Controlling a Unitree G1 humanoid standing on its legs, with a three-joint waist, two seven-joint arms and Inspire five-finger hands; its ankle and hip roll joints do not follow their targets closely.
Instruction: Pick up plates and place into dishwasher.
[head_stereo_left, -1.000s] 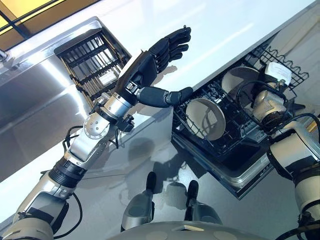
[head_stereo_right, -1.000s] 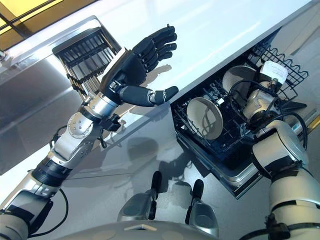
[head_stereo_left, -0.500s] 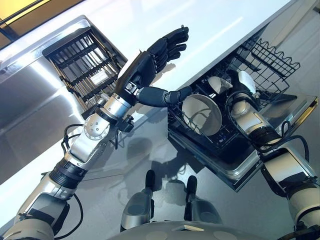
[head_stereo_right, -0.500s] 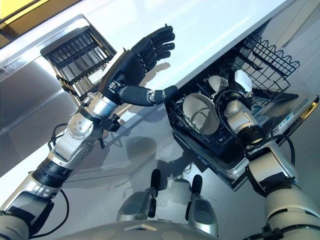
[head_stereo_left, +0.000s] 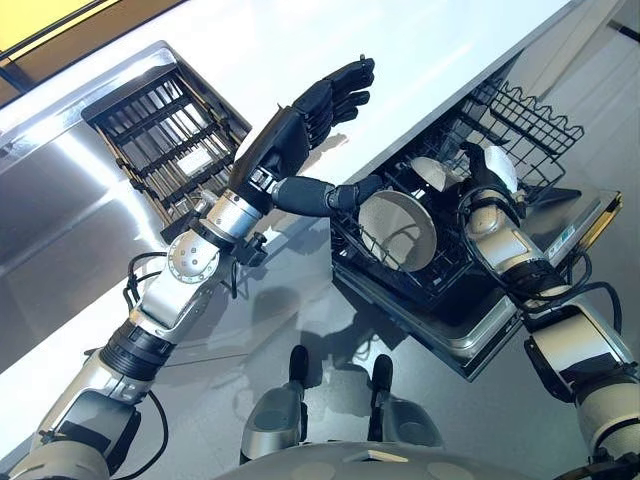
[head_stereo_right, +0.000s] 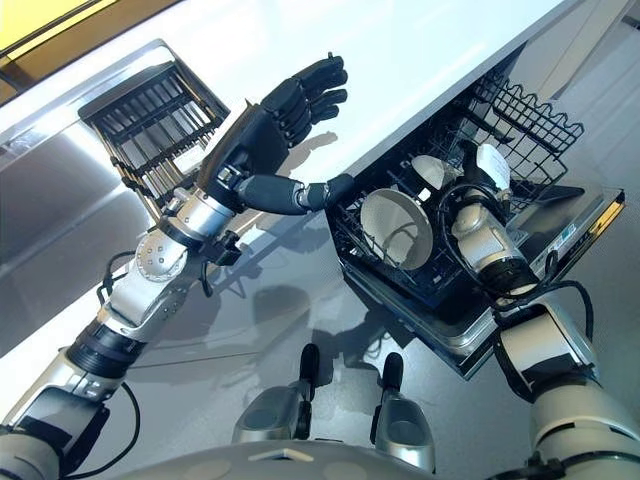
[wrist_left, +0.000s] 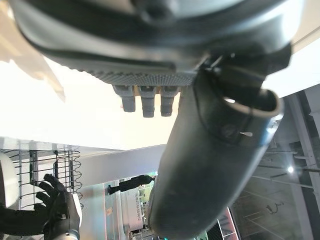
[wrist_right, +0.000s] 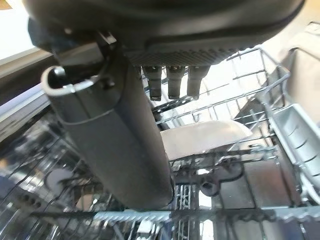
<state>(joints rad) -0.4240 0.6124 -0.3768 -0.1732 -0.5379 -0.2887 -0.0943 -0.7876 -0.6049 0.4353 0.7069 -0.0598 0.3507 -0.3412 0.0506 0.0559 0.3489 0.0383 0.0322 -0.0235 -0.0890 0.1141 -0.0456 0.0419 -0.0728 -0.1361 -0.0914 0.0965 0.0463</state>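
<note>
A large pale plate (head_stereo_left: 397, 230) stands upright in the front of the dishwasher's black wire rack (head_stereo_left: 540, 125). A second plate (head_stereo_left: 430, 172) stands behind it and also shows in the right wrist view (wrist_right: 205, 140), resting in the tines. My right hand (head_stereo_left: 488, 170) is inside the rack just beside this rear plate, fingers straight (wrist_right: 172, 82) and not closed on it. My left hand (head_stereo_left: 290, 135) is raised over the white counter (head_stereo_left: 430, 50), open and empty, its thumb reaching toward the rack's near corner.
A black dish-drying rack (head_stereo_left: 165, 135) sits in the steel sink (head_stereo_left: 50, 230) at the left. The dishwasher door (head_stereo_left: 565, 225) lies folded down under the pulled-out rack. Grey floor spreads below the counter edge.
The whole view has shifted. My right hand has come in closer to the rear plate inside the rack. My left arm keeps the same raised pose.
</note>
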